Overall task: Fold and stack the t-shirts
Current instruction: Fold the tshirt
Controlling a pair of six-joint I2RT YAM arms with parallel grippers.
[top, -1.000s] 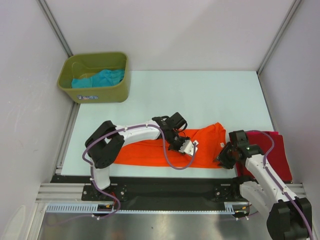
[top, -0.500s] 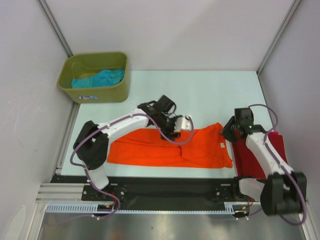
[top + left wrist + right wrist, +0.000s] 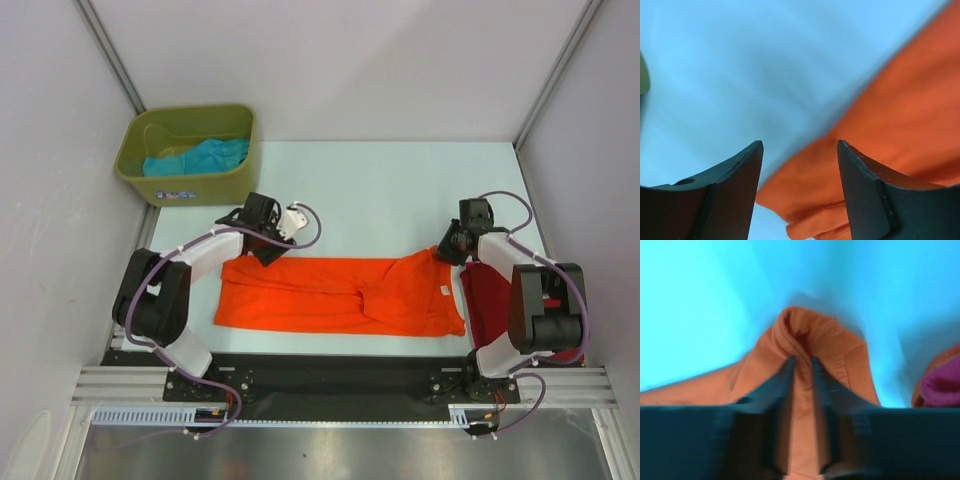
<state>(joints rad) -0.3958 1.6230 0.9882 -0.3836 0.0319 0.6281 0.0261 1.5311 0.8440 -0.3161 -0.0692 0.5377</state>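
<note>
Now, left pincer: spread wide, empty, over orange t-shirt edge
right pincer: pinching orange t-shirt's fold

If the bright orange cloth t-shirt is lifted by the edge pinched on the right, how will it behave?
Probably floppy: the bright orange cloth t-shirt lies flat with soft creases, and a fold of it bunches up in the right gripper. It would likely drape and trail rather than hold its shape. It looks thin, so it is probably light for its spread.
</note>
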